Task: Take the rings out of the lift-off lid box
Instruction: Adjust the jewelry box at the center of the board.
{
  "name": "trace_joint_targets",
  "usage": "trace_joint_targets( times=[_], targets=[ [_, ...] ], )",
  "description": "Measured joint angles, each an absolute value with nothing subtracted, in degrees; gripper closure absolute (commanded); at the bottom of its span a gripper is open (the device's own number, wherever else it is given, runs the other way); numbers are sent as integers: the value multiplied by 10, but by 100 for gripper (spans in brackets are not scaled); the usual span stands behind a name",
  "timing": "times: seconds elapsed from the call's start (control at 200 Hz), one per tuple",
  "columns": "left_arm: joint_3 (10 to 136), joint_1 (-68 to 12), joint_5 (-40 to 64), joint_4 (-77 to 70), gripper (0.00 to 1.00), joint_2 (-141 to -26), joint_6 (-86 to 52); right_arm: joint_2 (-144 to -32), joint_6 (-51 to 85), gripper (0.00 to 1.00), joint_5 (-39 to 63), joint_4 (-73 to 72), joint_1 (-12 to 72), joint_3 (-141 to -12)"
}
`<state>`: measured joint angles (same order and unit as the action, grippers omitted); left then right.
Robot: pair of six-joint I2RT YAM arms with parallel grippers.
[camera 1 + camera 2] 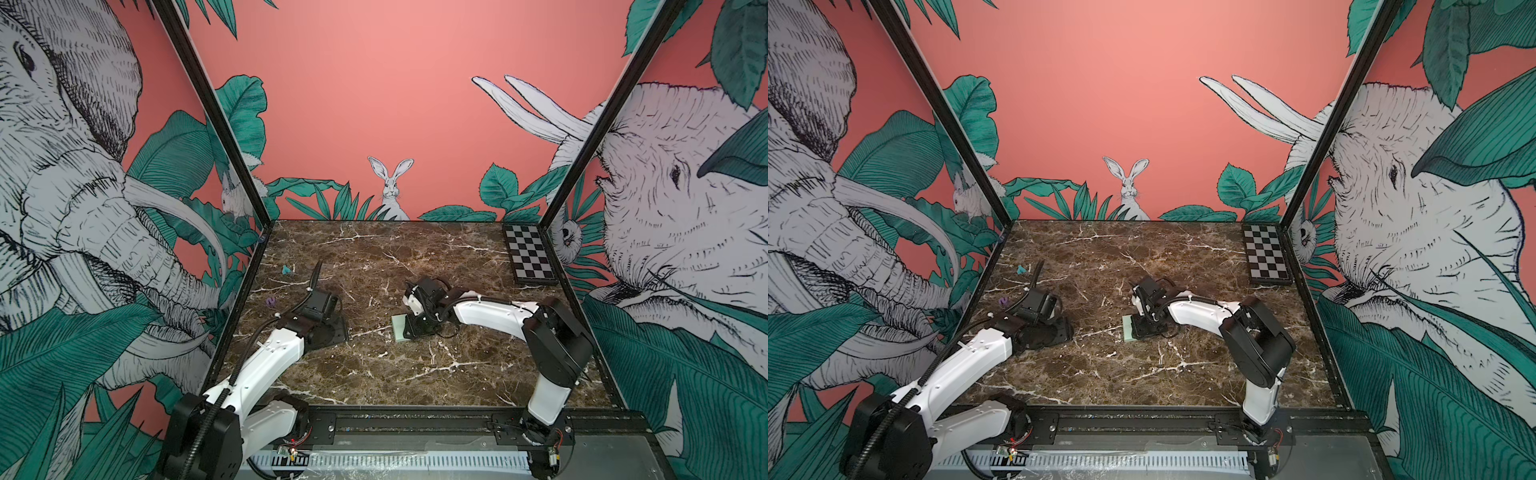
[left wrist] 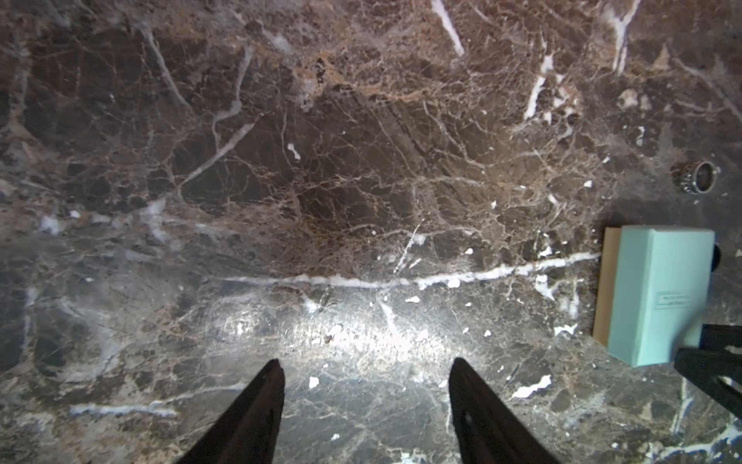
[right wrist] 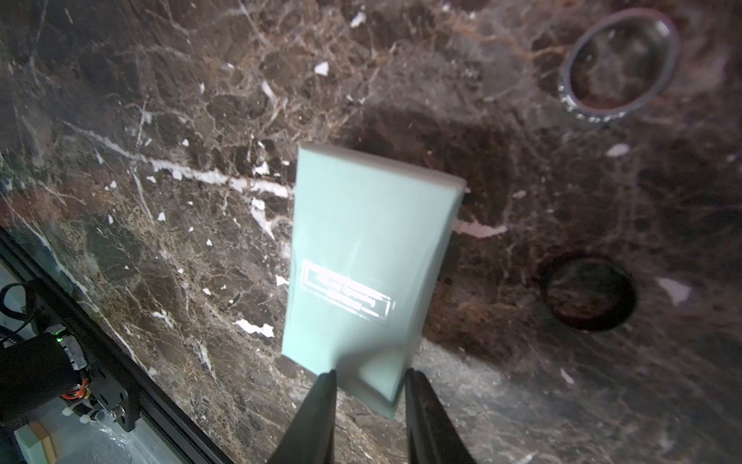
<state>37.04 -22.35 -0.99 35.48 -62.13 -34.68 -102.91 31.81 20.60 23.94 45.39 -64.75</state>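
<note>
Black right gripper (image 3: 372, 373) pinching one end of the mint lift-off lid box (image 3: 361, 241) mid-table, silver ring (image 3: 590, 112) and black ring (image 3: 588, 325) lying on the marble table (image 3: 160, 120) near it, left gripper (image 2: 365, 361) spread well left, purple lump (image 1: 272, 301) and teal lump (image 1: 286, 270) beyond, checkerboard (image 1: 530, 255) far right.

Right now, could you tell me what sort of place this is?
Probably a staged robot-testing booth: jungle-animal printed wall panels, a brown marble-patterned tabletop, and a black-and-white checkerboard board in its far corner.

even light in both top views, walls (image 1: 83, 208) bowing at the frame edges. white glare on the marble (image 2: 361, 329) ahead of my left fingers (image 2: 257, 401); right wrist view blurry, lift-off lid box (image 3: 361, 241) lettering smeared.
</note>
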Motion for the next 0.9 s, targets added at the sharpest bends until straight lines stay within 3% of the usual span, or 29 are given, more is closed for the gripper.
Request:
trace_joint_targets(
  times=[0.9],
  targets=[
    [370, -223, -10, 357, 32, -611, -347, -1029, 336, 63, 229, 234, 457, -648]
  ],
)
